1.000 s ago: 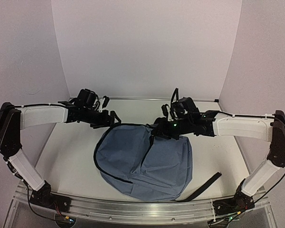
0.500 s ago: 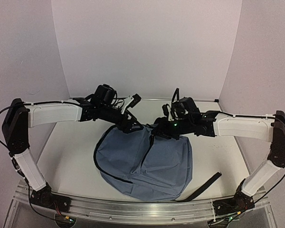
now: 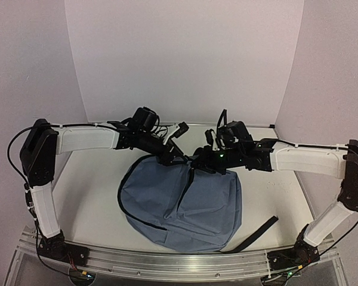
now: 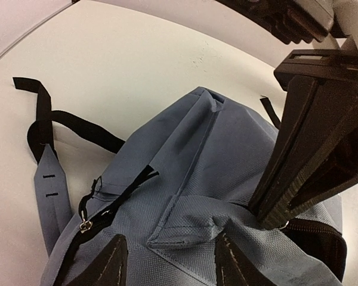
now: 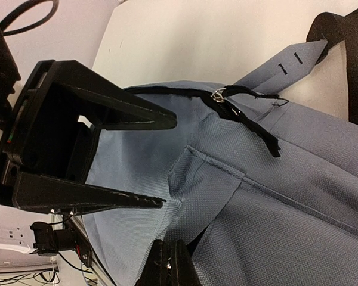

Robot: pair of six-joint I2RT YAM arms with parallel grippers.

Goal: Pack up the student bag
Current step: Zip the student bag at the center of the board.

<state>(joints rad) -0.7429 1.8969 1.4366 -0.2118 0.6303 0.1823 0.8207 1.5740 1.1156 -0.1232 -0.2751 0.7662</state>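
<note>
From above, the slate-blue student bag (image 3: 185, 202) is held up by its top edge over the middle of the tabletop (image 3: 89, 190), with a black strap (image 3: 256, 233) trailing to its right. The left gripper (image 3: 174, 157) and right gripper (image 3: 197, 167) meet at its far edge.

In the left wrist view, the left gripper's fingers are spread either side of a sewn fabric tab (image 4: 185, 220), near a zipper pull (image 4: 83, 225).

In the right wrist view, the right gripper's fingers are pressed together, pinching the bag's fabric just beside that tab.

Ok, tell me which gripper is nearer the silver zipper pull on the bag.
Left. The left gripper, jaws open, straddles the student bag at its top edge, one fingertip close to the zipper pull. The right gripper pinches fabric farther along that edge.
</note>
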